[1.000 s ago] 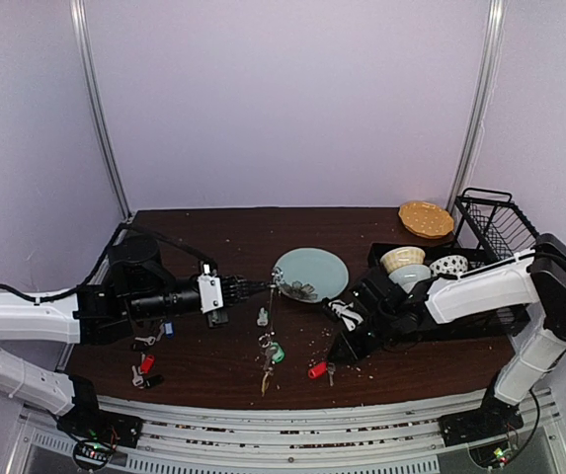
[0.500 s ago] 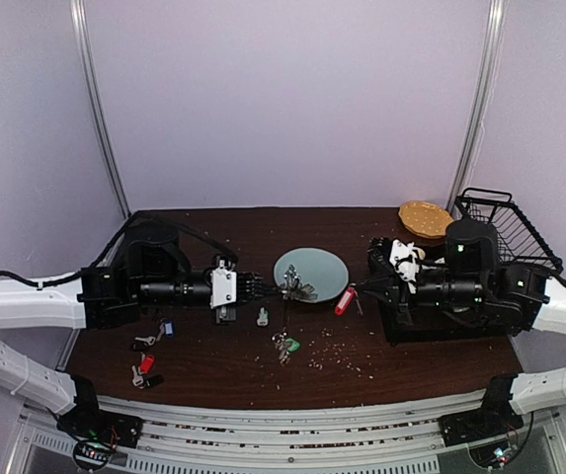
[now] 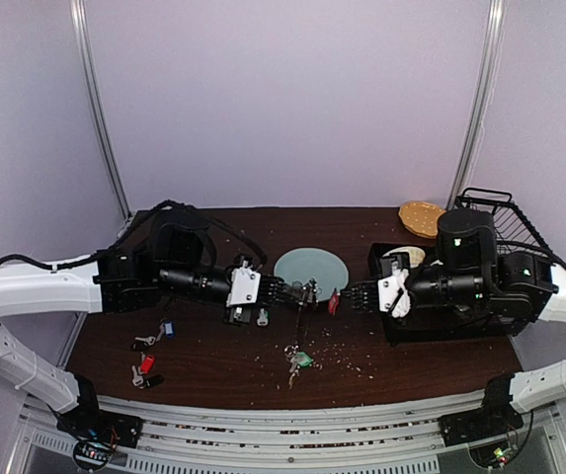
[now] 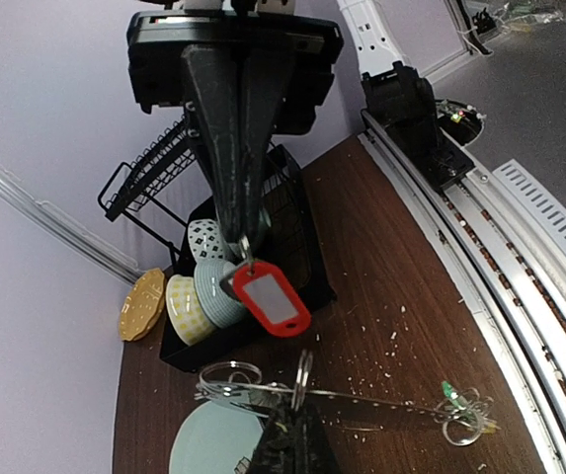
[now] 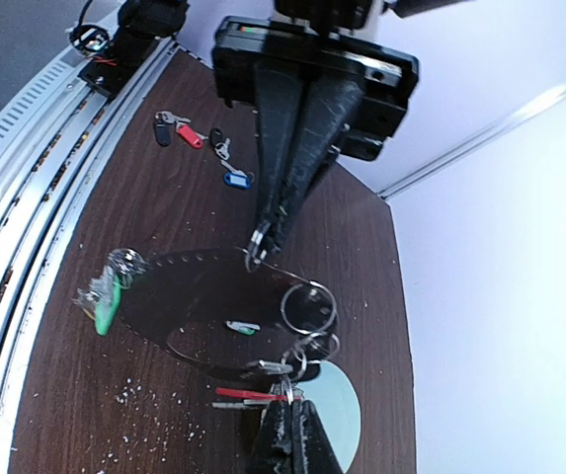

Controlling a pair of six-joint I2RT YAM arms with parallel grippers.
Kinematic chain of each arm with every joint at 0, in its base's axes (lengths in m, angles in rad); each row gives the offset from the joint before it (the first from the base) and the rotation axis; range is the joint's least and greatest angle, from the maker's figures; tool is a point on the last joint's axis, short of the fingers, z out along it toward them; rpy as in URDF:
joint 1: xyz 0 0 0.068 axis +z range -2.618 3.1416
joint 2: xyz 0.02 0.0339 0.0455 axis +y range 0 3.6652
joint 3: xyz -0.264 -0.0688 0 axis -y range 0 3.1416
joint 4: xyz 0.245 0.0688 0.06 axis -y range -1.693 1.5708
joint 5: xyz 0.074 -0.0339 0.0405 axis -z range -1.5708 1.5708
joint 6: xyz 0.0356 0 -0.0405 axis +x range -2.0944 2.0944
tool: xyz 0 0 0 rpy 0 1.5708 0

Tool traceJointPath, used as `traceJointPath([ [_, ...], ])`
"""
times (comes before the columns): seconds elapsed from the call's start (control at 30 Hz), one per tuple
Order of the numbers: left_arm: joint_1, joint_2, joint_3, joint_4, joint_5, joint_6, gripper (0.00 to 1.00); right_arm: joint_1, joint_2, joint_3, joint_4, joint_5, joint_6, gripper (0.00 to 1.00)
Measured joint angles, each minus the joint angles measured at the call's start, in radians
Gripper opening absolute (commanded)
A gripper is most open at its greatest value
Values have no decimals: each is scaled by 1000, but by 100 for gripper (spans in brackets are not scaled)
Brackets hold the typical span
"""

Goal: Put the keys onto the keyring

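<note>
The keyring [image 3: 300, 326] hangs as a thin wire loop from my left gripper [image 3: 298, 293], which is shut on its top above the table just in front of the pale green plate [image 3: 312, 265]. A green-tagged key [image 3: 303, 360] dangles at the loop's low end. In the left wrist view my fingers [image 4: 297, 420] pinch the keyring [image 4: 381, 398] beside a small split ring. My right gripper [image 3: 338, 296] is shut on the red-tagged key [image 3: 333, 301], held close to the left gripper, tips a short gap apart. That red tag [image 4: 271, 302] hangs just above the wire; the right wrist view shows it edge-on [image 5: 248, 394].
Several loose tagged keys [image 3: 149, 348] lie at the front left, among them a blue one [image 5: 235, 180]. A small clear key tag lies under the left gripper. A black tray of bowls [image 3: 401, 259], a wire basket [image 3: 490, 212] and a yellow plate [image 3: 421, 217] fill the right.
My right gripper lifted the red-tagged key off the table and brought it to the centre. My left gripper carried the keyring rightward off the plate to meet it.
</note>
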Motion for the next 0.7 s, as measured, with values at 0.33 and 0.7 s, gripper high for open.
traceJointPath([
  [0.33,-4,33,35,-57,10,0,0,103,34,0,5,40,-122,0],
  [0.7,-6,43,46,-64,30,-35,0,121,71,-11,74,90,-160,0],
])
